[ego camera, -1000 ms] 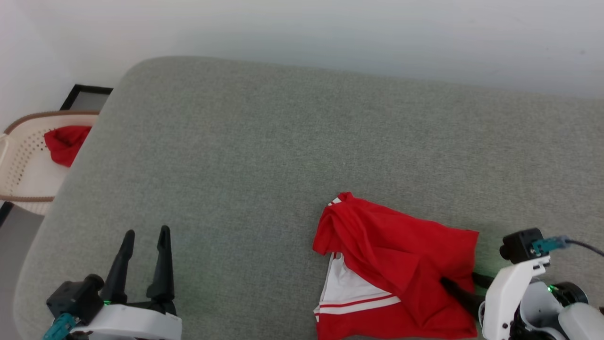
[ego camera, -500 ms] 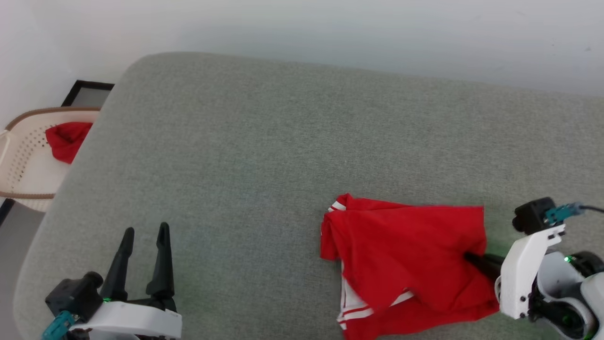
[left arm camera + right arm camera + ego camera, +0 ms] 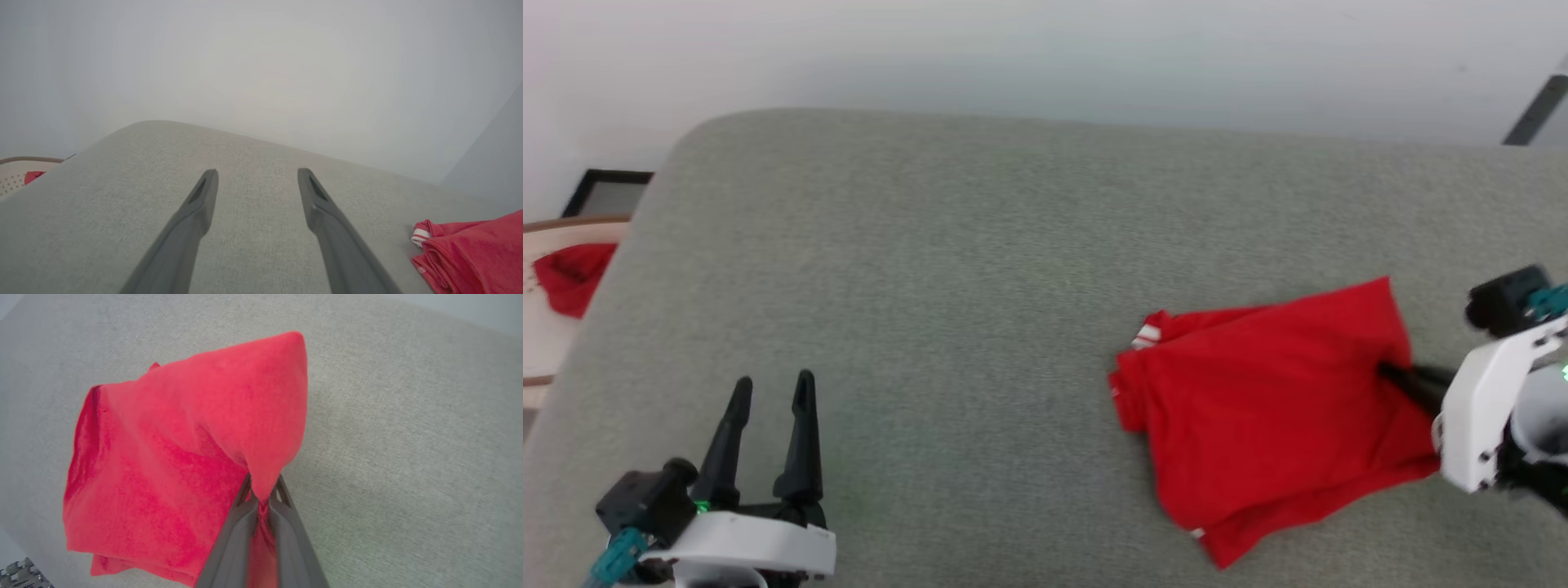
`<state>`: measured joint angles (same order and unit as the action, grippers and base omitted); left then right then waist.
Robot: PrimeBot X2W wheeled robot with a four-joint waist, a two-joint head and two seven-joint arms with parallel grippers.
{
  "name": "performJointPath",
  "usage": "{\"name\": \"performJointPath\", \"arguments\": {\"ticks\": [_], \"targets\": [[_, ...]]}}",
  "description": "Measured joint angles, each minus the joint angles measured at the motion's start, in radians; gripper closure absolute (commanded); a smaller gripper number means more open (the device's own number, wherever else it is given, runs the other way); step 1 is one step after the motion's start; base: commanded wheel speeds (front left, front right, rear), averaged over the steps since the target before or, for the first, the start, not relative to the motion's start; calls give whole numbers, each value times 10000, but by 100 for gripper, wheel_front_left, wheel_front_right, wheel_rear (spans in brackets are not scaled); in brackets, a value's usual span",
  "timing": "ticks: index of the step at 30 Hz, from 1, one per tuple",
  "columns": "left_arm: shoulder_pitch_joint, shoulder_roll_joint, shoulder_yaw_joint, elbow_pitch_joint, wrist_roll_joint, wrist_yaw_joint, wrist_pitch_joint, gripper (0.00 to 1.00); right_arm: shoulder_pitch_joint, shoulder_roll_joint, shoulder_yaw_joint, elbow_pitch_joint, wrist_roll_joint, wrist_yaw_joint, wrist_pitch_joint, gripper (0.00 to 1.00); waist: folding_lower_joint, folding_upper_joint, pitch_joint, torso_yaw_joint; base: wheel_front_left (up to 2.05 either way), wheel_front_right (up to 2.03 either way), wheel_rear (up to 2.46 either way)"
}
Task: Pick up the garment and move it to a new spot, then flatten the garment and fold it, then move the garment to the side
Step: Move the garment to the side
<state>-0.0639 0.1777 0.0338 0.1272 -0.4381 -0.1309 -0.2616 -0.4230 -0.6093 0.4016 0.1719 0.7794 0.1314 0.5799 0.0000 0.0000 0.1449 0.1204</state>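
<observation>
Head view, right end effector (image 3: 1388, 372) pinching garment (image 3: 1274, 408), reaching in from right

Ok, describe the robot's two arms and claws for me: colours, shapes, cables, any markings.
The left claw has two long, tapering black fingers on a smooth white wrist shell, with a black camera block, a teal cable plug and a small green light. The right claw matches, its curved white shell dotted with small dark screws. No lettering is visible.
</observation>
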Motion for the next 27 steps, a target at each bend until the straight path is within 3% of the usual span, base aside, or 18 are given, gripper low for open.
{"name": "performJointPath", "arguments": {"ticks": [14, 27], "targets": [[-772, 364, -384, -98, 102, 0, 0, 0, -1188, -905, 263, 445, -67, -2, -570, 100, 0, 0, 588, -1319, 0, 0, 0], [-1598, 899, -825, -196, 176, 0, 0, 0, -2506, -1795, 936, 1680, -86, 0, -2069, 100, 0, 0, 1474, -2609, 0, 0, 0]]}}
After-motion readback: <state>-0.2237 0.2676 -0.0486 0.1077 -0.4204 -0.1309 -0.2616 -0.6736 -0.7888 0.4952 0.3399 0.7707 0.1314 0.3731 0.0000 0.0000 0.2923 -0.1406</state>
